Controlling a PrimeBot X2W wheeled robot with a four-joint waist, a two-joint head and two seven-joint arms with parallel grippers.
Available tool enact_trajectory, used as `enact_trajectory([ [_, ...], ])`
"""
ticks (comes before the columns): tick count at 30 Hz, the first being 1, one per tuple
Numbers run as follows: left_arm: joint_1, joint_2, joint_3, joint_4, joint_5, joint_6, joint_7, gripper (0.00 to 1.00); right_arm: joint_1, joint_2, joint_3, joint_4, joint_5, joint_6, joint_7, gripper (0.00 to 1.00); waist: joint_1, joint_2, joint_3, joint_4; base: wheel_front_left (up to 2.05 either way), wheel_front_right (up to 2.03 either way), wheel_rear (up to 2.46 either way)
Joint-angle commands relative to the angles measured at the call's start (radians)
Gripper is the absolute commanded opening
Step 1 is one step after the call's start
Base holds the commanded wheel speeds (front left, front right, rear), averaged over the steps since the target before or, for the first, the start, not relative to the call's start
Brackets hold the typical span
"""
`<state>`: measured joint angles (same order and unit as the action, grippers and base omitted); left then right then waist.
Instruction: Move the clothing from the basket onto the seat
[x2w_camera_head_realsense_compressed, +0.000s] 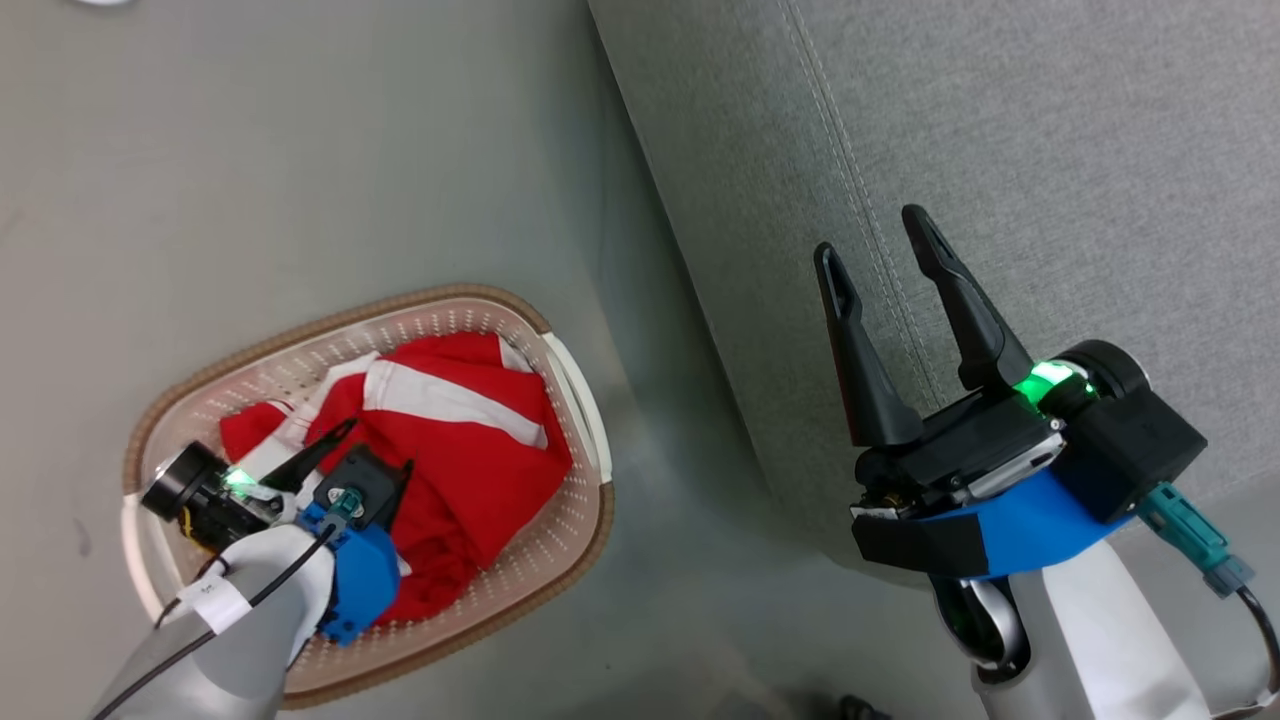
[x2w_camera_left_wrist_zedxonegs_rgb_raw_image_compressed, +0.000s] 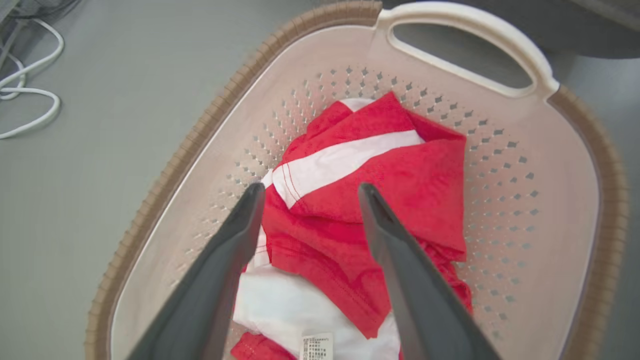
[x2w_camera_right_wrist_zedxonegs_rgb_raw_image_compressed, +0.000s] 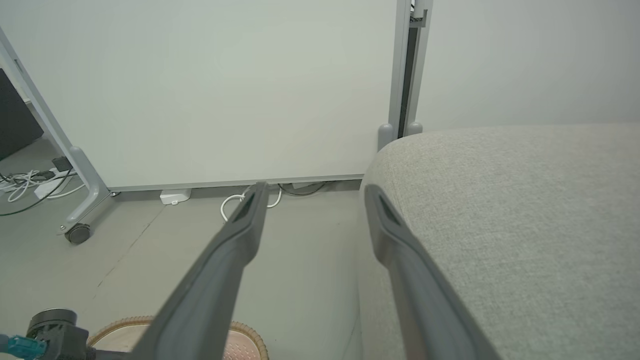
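Note:
The clothing (x2w_camera_head_realsense_compressed: 470, 420) is a bright red bundle with white stripes, lying in the oval cream basket (x2w_camera_head_realsense_compressed: 400, 297) on the floor at lower left. My left gripper (x2w_camera_head_realsense_compressed: 378, 447) hangs open just above the bundle, inside the basket's rim. In the left wrist view the left gripper (x2w_camera_left_wrist_zedxonegs_rgb_raw_image_compressed: 311, 189) has its fingers spread over the clothing (x2w_camera_left_wrist_zedxonegs_rgb_raw_image_compressed: 400, 170), gripping nothing, with the basket (x2w_camera_left_wrist_zedxonegs_rgb_raw_image_compressed: 200, 135) all around. My right gripper (x2w_camera_head_realsense_compressed: 868, 232) is open and empty over the near edge of the light grey seat (x2w_camera_head_realsense_compressed: 1000, 130). In the right wrist view the right gripper (x2w_camera_right_wrist_zedxonegs_rgb_raw_image_compressed: 315, 187) straddles the corner of the seat (x2w_camera_right_wrist_zedxonegs_rgb_raw_image_compressed: 525, 200).
Grey floor lies between basket and seat. White cables (x2w_camera_left_wrist_zedxonegs_rgb_raw_image_compressed: 30, 100) lie on the floor beyond the basket. A white panel on a wheeled stand (x2w_camera_right_wrist_zedxonegs_rgb_raw_image_compressed: 77, 232) rises behind the seat, with a cable loop (x2w_camera_right_wrist_zedxonegs_rgb_raw_image_compressed: 235, 202) at its foot. The basket's rim (x2w_camera_right_wrist_zedxonegs_rgb_raw_image_compressed: 245, 332) shows below.

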<state>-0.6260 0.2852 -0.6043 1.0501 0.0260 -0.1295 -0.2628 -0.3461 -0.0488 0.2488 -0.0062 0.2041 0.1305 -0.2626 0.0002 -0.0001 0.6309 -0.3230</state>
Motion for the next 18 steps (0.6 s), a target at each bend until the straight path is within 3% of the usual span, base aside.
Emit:
enact_trajectory([
  [1,-0.033,0.010,-0.032,0.041,0.000,-0.001,0.006,1.00,-0.019,-0.002,0.001,-0.014,0.005,0.000,-0.003,1.00,-0.0002,0.0001,0.026,-0.002,0.00,0.00,0.00],
  [8,-0.121,0.011,-0.182,0.173,-0.015,-0.001,0.034,1.00,-0.033,-0.002,-0.008,-0.043,0.008,0.000,-0.003,1.00,-0.0002,0.0001,0.109,-0.011,0.00,0.00,0.00],
  [18,-0.187,0.020,-0.406,0.220,-0.061,-0.001,0.098,1.00,-0.049,-0.002,-0.024,-0.071,0.015,0.000,-0.003,1.00,-0.0002,0.0001,0.203,0.002,0.00,0.00,0.00],
])
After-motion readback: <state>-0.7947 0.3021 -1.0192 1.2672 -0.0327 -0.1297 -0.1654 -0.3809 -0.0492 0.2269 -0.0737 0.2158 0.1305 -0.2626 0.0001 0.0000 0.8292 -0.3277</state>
